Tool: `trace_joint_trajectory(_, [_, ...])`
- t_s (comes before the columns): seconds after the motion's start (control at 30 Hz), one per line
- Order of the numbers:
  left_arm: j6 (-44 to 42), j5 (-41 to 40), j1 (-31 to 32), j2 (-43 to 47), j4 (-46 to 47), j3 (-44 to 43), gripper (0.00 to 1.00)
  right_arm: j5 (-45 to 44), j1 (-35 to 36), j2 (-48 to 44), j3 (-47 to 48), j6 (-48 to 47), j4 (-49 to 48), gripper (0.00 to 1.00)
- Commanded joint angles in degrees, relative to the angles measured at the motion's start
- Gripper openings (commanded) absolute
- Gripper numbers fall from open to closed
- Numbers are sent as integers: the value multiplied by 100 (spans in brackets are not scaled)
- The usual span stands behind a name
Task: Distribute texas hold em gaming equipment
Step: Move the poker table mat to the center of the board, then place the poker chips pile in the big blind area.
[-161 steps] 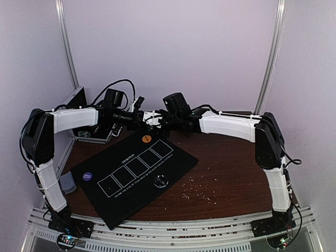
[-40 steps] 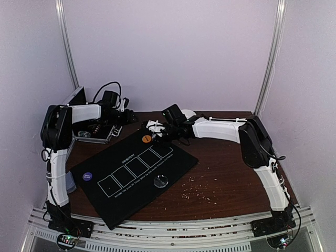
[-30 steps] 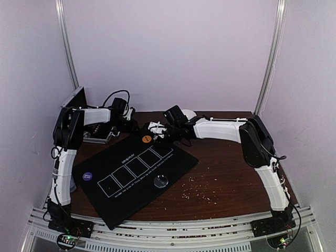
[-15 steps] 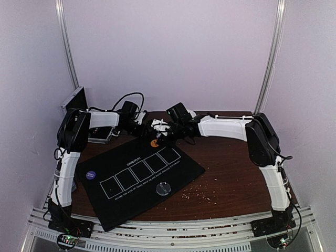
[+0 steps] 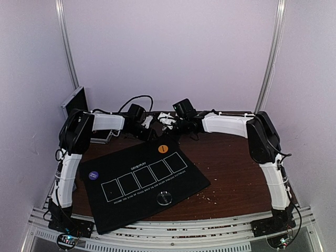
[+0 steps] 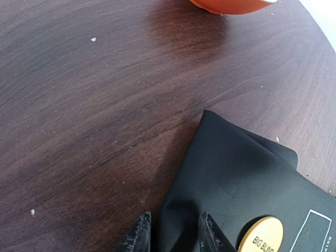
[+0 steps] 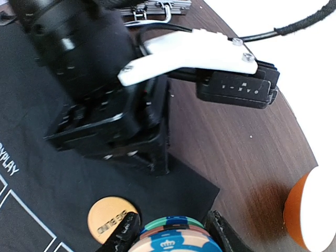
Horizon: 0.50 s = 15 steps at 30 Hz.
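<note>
The top camera looks down from high behind; both close wrist cameras share the mat's (image 5: 126, 207) far corner and the orange disc (image 5: 163, 148).

Mat (image 5: 126, 210) on table (image 5: 231, 163), bearing far disc (image 5: 163, 148), left disc (image 5: 93, 175) and near disc (image 5: 165, 198)

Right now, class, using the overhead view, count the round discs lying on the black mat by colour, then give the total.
Orange disc: 1
Purple disc: 1
Clear disc: 1
Total on the black mat: 3
</note>
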<state>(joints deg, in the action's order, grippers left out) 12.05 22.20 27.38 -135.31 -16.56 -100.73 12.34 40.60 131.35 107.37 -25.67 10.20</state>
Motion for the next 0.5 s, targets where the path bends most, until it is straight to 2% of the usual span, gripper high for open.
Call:
trace_joint_trajectory(0.0, [82,-373,-173,316,-356,-232,35,-121,-49,478,611,129,68,0])
trace_joint_trajectory(0.2, [235,-545,-548,721,-378,-84,39,-119,-87,862,1030,177,54,0])
trace_joint_trajectory(0.47, [245,-569,-599,800,-413,137,41,-242,-87,1572,1996,188,496,0])
